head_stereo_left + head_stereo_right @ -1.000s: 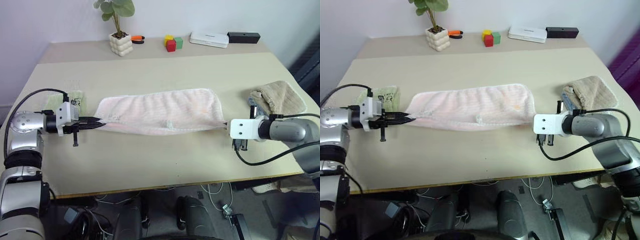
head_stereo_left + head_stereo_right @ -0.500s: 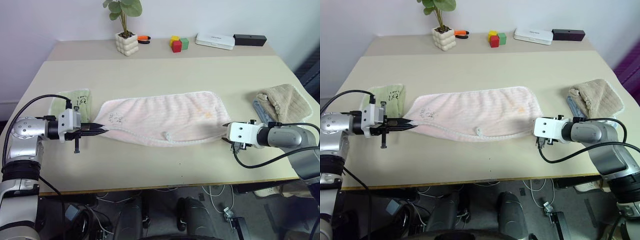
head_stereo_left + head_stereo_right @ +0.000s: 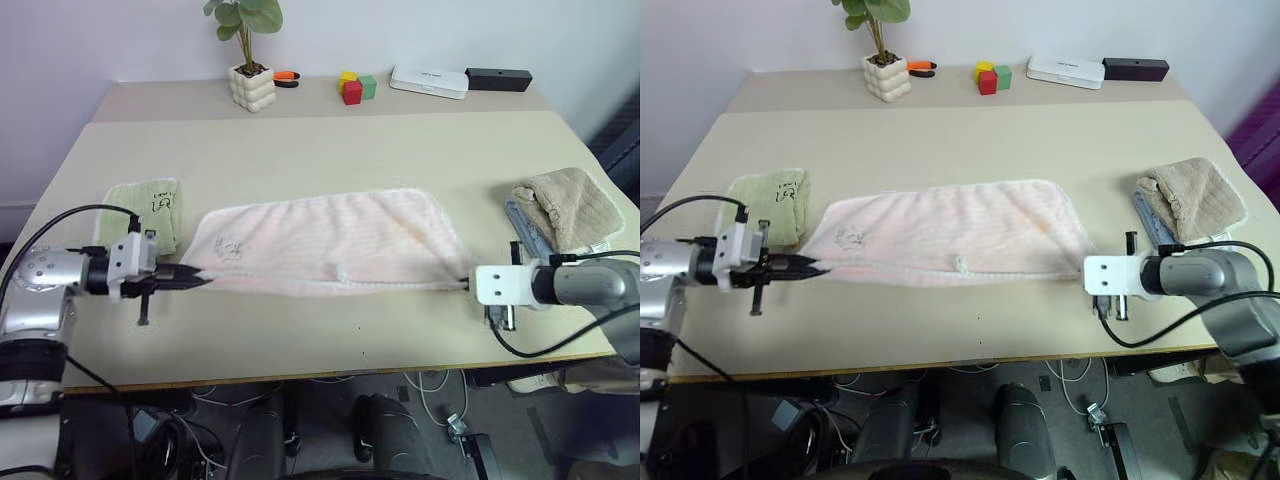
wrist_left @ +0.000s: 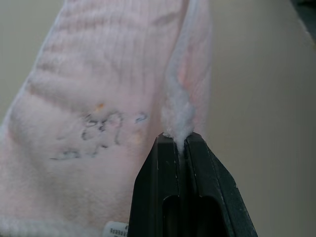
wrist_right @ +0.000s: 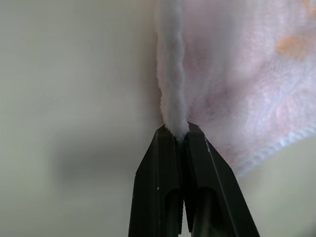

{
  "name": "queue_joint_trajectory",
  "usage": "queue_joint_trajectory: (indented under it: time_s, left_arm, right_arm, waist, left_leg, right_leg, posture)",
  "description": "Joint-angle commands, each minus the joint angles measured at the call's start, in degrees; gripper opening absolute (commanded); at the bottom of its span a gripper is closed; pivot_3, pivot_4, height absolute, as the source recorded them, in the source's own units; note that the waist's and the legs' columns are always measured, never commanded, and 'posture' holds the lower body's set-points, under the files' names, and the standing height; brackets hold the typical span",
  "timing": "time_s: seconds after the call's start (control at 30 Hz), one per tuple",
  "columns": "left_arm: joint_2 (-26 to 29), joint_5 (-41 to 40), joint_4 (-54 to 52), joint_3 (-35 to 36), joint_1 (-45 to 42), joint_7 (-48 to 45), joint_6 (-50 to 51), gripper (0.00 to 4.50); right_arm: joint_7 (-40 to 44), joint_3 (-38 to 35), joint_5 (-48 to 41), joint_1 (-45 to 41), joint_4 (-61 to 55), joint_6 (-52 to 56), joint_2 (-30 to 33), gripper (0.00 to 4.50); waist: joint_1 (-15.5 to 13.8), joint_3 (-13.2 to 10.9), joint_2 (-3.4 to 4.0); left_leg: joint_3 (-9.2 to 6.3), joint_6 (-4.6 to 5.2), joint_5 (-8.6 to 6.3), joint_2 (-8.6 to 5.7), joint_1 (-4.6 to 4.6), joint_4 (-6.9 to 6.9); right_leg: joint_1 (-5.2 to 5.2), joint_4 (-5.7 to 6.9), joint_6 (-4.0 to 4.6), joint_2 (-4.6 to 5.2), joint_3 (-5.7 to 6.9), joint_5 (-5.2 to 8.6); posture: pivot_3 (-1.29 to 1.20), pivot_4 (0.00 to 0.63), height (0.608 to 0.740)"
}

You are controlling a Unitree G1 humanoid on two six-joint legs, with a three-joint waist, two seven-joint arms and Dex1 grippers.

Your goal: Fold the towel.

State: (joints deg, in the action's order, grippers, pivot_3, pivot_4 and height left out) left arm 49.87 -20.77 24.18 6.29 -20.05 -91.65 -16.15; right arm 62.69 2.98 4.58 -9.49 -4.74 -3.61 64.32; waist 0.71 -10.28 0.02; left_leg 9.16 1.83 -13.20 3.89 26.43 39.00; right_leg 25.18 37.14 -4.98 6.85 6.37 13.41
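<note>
The left gripper (image 4: 180, 140) has its two black fingers (image 4: 165, 163) pressed together on a bunched corner of the towel (image 3: 330, 245), and the right gripper (image 5: 177, 134) pinches the opposite near corner in the same way, with no gap between its tips. Between the two grips, the pale pink towel lies lengthwise across the middle of the table (image 3: 330, 140), its near edge pulled into a taut straight line (likely to keep the cloth flat and square for a lengthwise fold). A small dark printed mark (image 4: 96, 133) sits on the towel close to the left grip. Just off the towel's left end lies a light green towel (image 3: 145, 205); beyond its right end, apart from it, sits a crumpled tan towel (image 3: 570, 205). Far behind the towel, at the table's back edge, stand a potted plant (image 3: 247, 60) and coloured blocks (image 3: 354, 86).
</note>
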Motion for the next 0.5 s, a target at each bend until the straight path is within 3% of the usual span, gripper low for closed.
queue_joint_trajectory:
  time_s: [0.03,0.3,0.5]
  left_arm:
    - [2.3,-2.5,-3.2,2.6,2.4,-0.8,0.8,0.0]
    - [2.8,-3.7,-6.7,4.5,7.9,0.0,-0.5,0.0]
    - [1.9,-3.8,-4.8,4.0,6.2,0.7,-0.8,0.0]
  right_arm:
    - [4.2,-4.9,-5.3,2.8,-5.7,2.6,3.0,0.04]
    - [11.5,-12.8,-14.3,12.7,-18.3,13.9,7.3,0.04]
    - [7.7,-11.2,-9.0,10.3,-16.1,12.8,7.1,0.04]
  waist:
    - [-0.1,0.0,-0.01]
    - [-0.2,0.0,0.0]
    - [-0.2,0.0,0.0]
  left_leg:
    - [-0.03,0.02,-0.01,0.0,-0.01,0.01]
    - [-0.07,0.18,-0.14,0.05,0.0,0.02]
    - [-0.08,0.08,-0.27,0.04,-0.01,0.03]
  right_leg:
    - [-0.01,-0.01,0.06,0.0,0.01,0.03]
    - [0.05,-0.07,0.2,0.13,0.02,0.12]
    - [0.16,-0.22,0.25,0.19,0.05,0.13]
  posture:
    - [0.0,0.15,0.74]
    - [0.0,0.15,0.74]
    - [0.0,0.15,0.74]
